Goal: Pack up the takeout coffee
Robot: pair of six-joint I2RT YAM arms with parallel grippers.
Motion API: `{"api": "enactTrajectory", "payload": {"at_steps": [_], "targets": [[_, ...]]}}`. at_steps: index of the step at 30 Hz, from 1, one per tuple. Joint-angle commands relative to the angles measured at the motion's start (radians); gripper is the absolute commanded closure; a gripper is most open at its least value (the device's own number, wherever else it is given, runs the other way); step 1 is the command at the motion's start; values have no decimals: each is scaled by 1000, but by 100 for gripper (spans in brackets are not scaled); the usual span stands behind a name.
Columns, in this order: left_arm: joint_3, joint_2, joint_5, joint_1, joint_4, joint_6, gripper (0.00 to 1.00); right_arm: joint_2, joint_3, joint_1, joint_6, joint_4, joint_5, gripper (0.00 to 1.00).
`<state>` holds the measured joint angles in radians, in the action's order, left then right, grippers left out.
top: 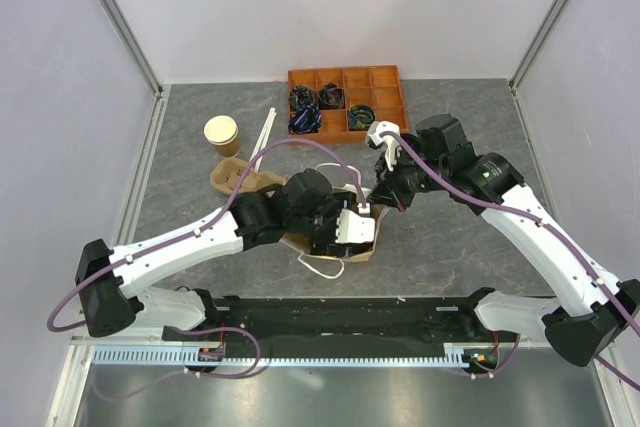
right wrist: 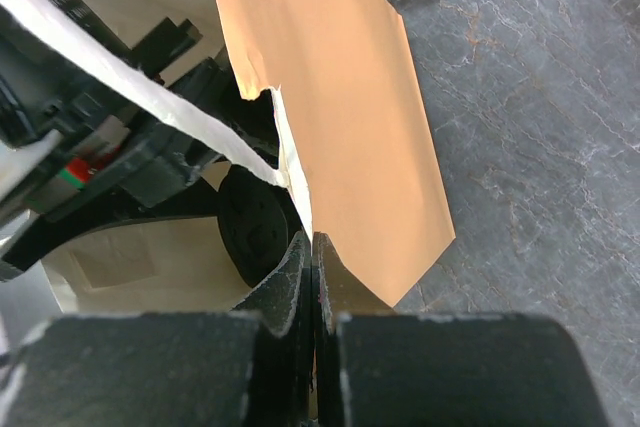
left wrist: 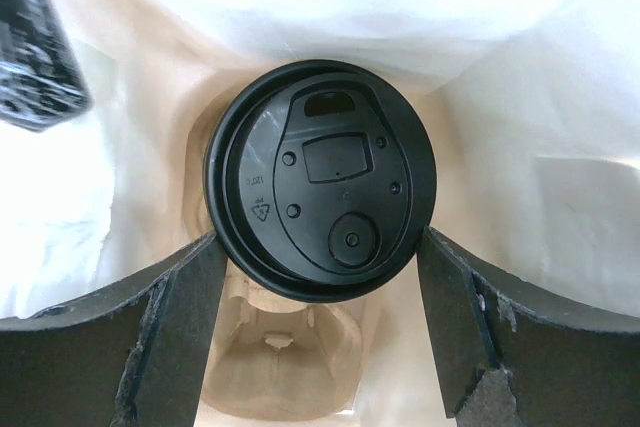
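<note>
I see one coffee, inside the bag near the middle of the bench. From the left wrist view I look straight down on its lid: round, black, matte plastic, with a raised shield-shaped panel, a sip slot, a small rectangle, a round dimple and an embossed recycling triangle. The tiny characters beside the triangle are too small to read. I can read no brand.

The left tool reaches into the bag. Its two dark, scuffed fingers stand wide apart, one at each side of the coffee just under the lid rim, gripping it. Below the lid I see tan moulded pulp.

The bag is paper, kraft brown outside and white inside, with a white loop handle. The right tool is pressed together, pinching the bag's upper edge. The bench is grey with a marbled pattern.

At the far side sits one orange tray divided into square compartments; I count four dark tangled bundles in it. Left of it stand one lidless tan cup with a pale inside, one pulp carrier and two thin white sticks.
</note>
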<state>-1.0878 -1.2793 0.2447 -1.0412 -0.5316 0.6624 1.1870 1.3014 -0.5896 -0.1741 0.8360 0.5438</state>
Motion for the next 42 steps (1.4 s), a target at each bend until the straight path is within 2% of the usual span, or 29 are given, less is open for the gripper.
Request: {"api": "enactTrajectory", "payload": {"at_steps": [1, 5, 10, 17, 25, 35, 42], "targets": [[-84, 54, 18, -3, 59, 13, 19, 10, 10, -1, -25, 46, -24, 100], [-92, 55, 31, -3, 36, 13, 18, 13, 15, -1, -28, 46, -28, 100], [-57, 48, 41, -3, 44, 17, 24, 13, 21, -1, -28, 46, -18, 100], [41, 44, 34, -2, 150, 17, 29, -7, 12, -1, -42, 46, 5, 100], [123, -11, -2, 0, 277, 16, 25, -13, 19, -1, -64, 60, 50, 100], [123, -103, -44, 35, 254, -9, 25, -4, 29, -1, -70, 83, 28, 100], [127, -101, -74, 40, 249, 5, 13, 10, 33, -1, -62, 81, 31, 100]]}}
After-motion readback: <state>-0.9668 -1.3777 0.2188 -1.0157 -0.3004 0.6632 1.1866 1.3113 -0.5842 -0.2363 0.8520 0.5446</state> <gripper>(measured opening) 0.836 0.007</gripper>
